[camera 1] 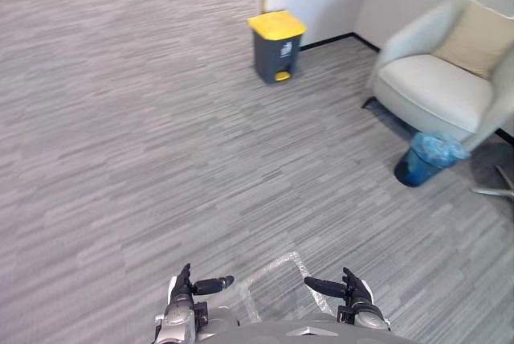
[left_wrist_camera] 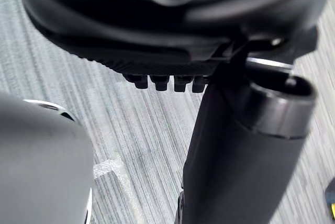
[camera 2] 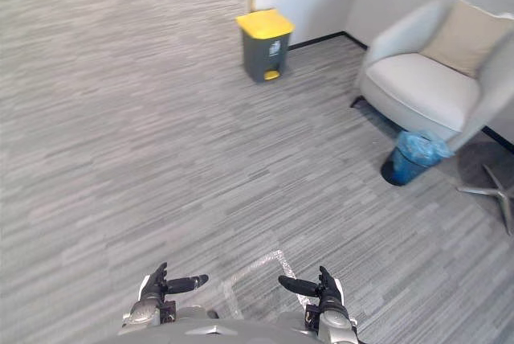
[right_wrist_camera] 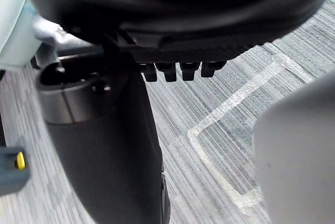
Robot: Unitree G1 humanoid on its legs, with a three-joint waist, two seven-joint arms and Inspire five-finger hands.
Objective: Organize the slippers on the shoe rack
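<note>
My left hand [camera 1: 186, 289] hangs low at the bottom of the eye views, fingers straight and thumb pointing inward, holding nothing. My right hand [camera 1: 353, 289] mirrors it at the bottom right, also open and empty. In the left wrist view the left hand's fingers [left_wrist_camera: 167, 82] stick out straight over grey carpet, with the thumb [left_wrist_camera: 246, 156] large in front. The right wrist view has the right hand's fingers [right_wrist_camera: 180, 70] straight over the carpet as well. Between the two hands a square of clear tape [camera 1: 281, 284] is stuck on the floor.
A grey pedal bin with a yellow lid [camera 1: 276, 45] stands by the white wall ahead. A pale armchair with a beige cushion [camera 1: 442, 79] sits at the right, a blue-lined waste basket [camera 1: 430, 159] in front of it. Grey carpet [camera 1: 144, 143] spreads wide.
</note>
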